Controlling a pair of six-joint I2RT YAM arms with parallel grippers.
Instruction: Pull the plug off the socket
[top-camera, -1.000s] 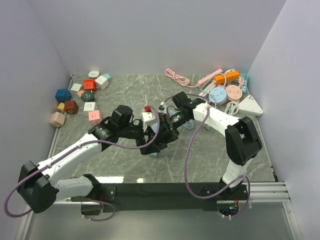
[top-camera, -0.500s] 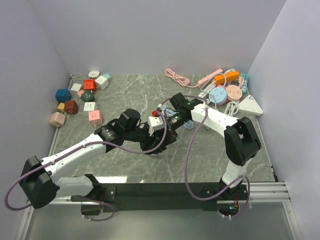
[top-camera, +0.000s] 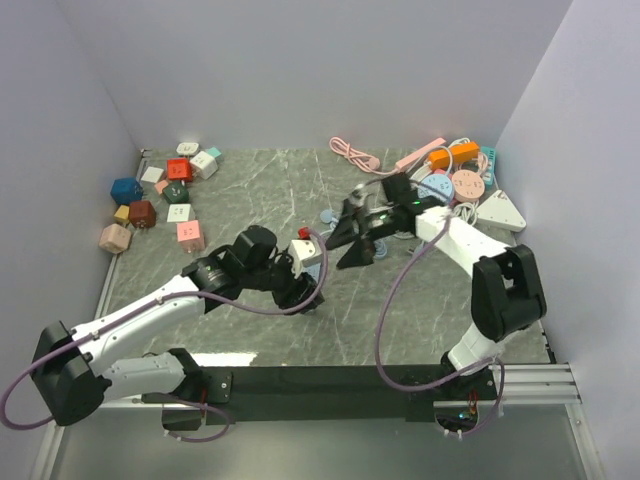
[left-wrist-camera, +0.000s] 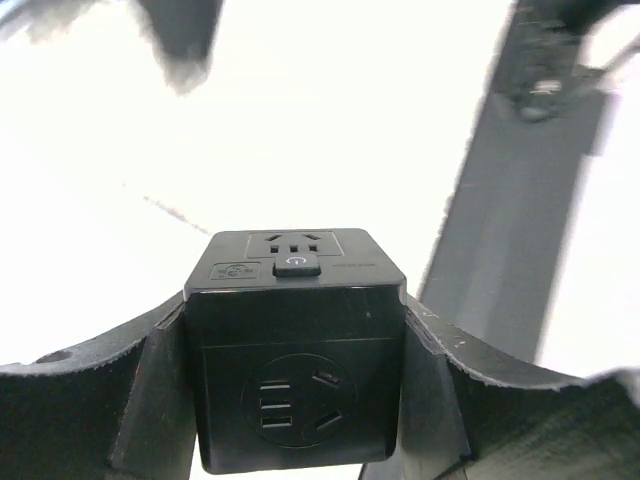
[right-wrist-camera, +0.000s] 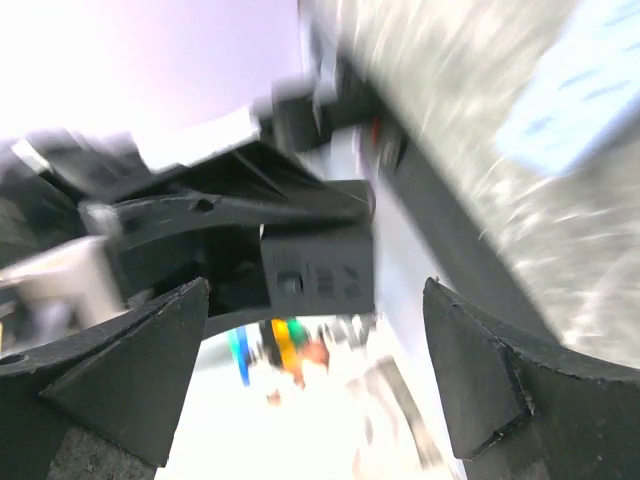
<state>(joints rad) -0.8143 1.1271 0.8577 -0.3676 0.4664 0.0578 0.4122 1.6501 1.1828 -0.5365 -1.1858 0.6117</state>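
The socket (top-camera: 306, 250) is a black cube with a black button, seen in the left wrist view (left-wrist-camera: 295, 340). My left gripper (top-camera: 298, 275) (left-wrist-camera: 295, 330) is shut on its two sides and holds it above the table. The faces that show carry no plug. My right gripper (top-camera: 347, 243) (right-wrist-camera: 316, 330) stands open just right of the socket (right-wrist-camera: 318, 268), with nothing between its fingers. A small pale blue piece (top-camera: 329, 214) (right-wrist-camera: 570, 90) lies on the table beside the right gripper; I cannot tell whether it is the plug.
Several coloured cube sockets (top-camera: 165, 195) lie at the back left. Power strips, round sockets and cables (top-camera: 450, 180) are heaped at the back right, beside a white triangular piece (top-camera: 500, 212). Walls close in the left, back and right sides.
My left gripper shut on the socket. My right gripper opened and drew back to the right, away from the socket.
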